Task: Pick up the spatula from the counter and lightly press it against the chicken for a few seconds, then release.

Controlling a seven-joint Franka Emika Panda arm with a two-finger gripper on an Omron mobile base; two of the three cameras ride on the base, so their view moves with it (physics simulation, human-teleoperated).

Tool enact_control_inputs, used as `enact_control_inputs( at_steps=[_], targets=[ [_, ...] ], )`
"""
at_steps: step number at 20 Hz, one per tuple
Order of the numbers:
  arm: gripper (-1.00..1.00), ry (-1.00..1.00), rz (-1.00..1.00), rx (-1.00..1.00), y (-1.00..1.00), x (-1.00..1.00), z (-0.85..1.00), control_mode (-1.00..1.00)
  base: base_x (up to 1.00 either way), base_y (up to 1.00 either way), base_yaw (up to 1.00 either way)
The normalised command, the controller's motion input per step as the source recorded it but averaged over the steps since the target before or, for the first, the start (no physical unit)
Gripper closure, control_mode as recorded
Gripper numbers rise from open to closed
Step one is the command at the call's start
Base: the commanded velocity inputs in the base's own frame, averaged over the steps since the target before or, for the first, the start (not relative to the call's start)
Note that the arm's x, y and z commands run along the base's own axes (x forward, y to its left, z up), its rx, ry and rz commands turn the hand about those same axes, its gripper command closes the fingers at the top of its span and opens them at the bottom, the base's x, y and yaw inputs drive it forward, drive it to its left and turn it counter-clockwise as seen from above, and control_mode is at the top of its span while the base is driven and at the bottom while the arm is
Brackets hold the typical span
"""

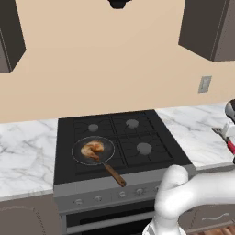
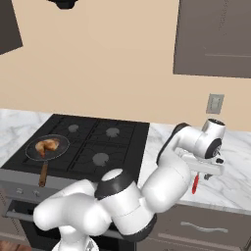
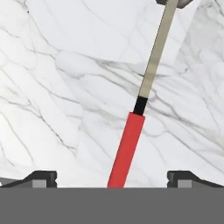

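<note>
Two fingers (image 3: 41, 177) wide apart over the spatula (image 3: 127, 148) on veined white marble counter (image 3: 65, 87), beige wall (image 1: 114, 69) behind.

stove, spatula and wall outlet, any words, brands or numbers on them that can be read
No text can be read in any view.
stove knobs: any marks are too small to tell.
spatula: plain red handle and pale shaft, no lettering.
wall outlet: blank plate, no label.
</note>
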Motion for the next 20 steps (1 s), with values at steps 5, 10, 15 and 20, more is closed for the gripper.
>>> enact_control_inputs(
  at_steps=[5, 10, 15, 20],
  targets=[
    [-1.00, 0.03, 0.00, 0.00, 0.00, 0.03, -0.14, -1.00, 0.00, 0.00, 0.00],
    [-1.00, 0.04, 0.00, 0.00, -0.01, 0.05, -0.22, -1.00, 0.00, 0.00, 0.00],
    [-1.00, 0.03, 0.00, 0.00, -0.05, 0.08, -0.23, -1.00, 0.00, 0.00, 0.00],
    [-1.00, 0.03, 0.00, 0.01, -0.10, 0.08, -0.21, -1.00, 0.00, 0.00, 0.00]
  ],
)
